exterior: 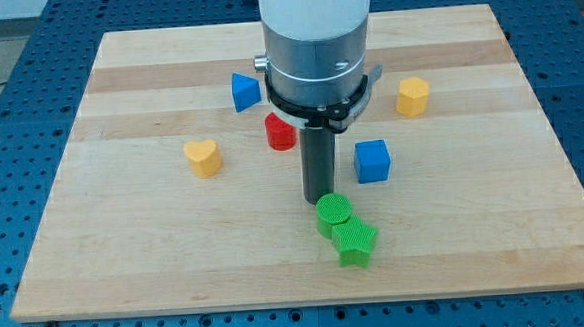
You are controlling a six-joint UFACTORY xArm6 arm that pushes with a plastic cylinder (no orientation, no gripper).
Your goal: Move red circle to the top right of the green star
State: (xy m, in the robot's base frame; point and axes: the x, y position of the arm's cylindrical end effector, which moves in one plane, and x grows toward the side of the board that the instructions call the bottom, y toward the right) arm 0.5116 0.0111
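Resting just above the green circle [334,210] and green star [355,242], my tip [321,199], a bare rod holding nothing, stands below the red circle [280,132], risking knocking the star.

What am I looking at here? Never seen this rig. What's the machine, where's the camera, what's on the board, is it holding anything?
It's a single robot arm with no gripper. It ends in a straight dark rod, and the rod's lower end, my tip, slides over the wooden board to push blocks. It holds nothing.

There's only one camera view; it looks down at the board at an angle.

On the board: a red circle just to the view's left of the rod, a green circle right below my tip and touching a green star, a blue cube to the view's right, a blue triangular block and a yellow hexagonal block nearer the view's top, and a yellow heart at the left.

The job is nudging the red circle to the star's top right.
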